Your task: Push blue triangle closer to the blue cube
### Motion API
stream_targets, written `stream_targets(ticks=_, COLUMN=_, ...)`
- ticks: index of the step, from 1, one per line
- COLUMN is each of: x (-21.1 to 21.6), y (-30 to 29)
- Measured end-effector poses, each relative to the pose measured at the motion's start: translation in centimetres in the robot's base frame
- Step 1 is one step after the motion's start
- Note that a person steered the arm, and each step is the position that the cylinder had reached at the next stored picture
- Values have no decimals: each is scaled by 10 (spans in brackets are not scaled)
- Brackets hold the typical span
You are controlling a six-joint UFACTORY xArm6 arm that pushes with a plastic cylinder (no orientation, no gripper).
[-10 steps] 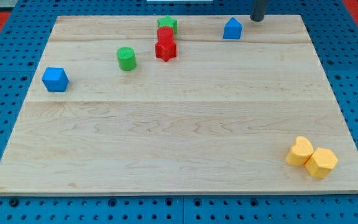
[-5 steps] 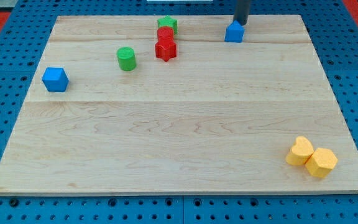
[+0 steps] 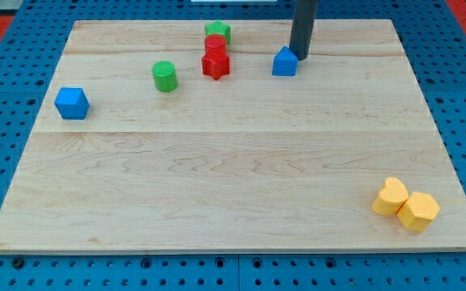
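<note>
My tip (image 3: 301,57) rests just right of the blue triangle (image 3: 284,62), seemingly touching it; it is a bare rod holding nothing, its upper part cut off at the view's top. Left to right: one blue cube (image 3: 72,103) far left, one green cylinder (image 3: 164,76), two stacked-looking red blocks (image 3: 215,58) partly hiding a green block (image 3: 218,31), the triangle, two touching yellow blocks (image 3: 406,204).

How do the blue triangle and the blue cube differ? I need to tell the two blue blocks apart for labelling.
The blue triangle has a peaked top; the blue cube is flat-topped and boxy. The triangle sits near the view's top, right of centre, with my tip close against its right side; the cube sits alone near the board's left edge. The cube looks slightly larger. Both are blue.
</note>
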State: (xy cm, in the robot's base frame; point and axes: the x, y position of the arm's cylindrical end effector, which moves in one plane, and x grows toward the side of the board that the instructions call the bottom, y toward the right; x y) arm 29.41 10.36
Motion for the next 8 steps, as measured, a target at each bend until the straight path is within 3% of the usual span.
stream_targets(ticks=1, x=15, y=-16)
stream_targets(ticks=3, x=5, y=-36)
stream_targets(ticks=8, x=76, y=-146)
